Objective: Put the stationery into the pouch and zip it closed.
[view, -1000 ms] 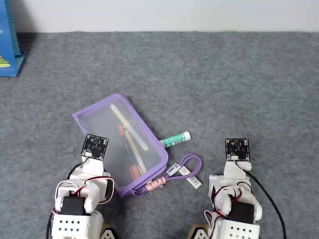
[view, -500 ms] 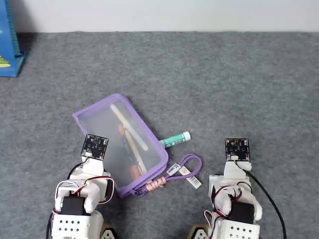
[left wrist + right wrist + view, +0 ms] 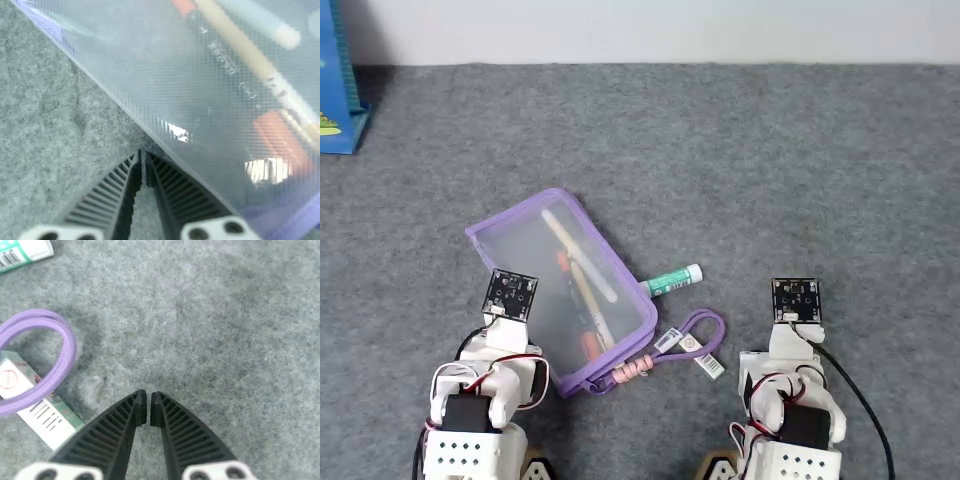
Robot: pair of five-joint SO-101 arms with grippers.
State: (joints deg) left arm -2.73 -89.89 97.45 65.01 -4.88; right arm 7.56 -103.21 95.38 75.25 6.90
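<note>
Left claw (image 3: 144,159) closed at pouch (image 3: 552,283) | right claw (image 3: 148,402) closed | green tube (image 3: 674,280) beside pouch

Worktop was covered in grey, coarse-textured fabric matting (image 3: 800,160), evenly lit. Plain white wall (image 3: 670,30) ran along its far edge. Blue rectangular cardboard box (image 3: 335,90) stood upright at the far left corner, near the wall.

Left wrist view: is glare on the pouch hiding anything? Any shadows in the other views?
Left wrist view: two bright glare patches on the pouch, but the pens are still visible through it. Right wrist view: soft shadow beside the purple strap, no glare. High view: even light, no hard shadows.
</note>
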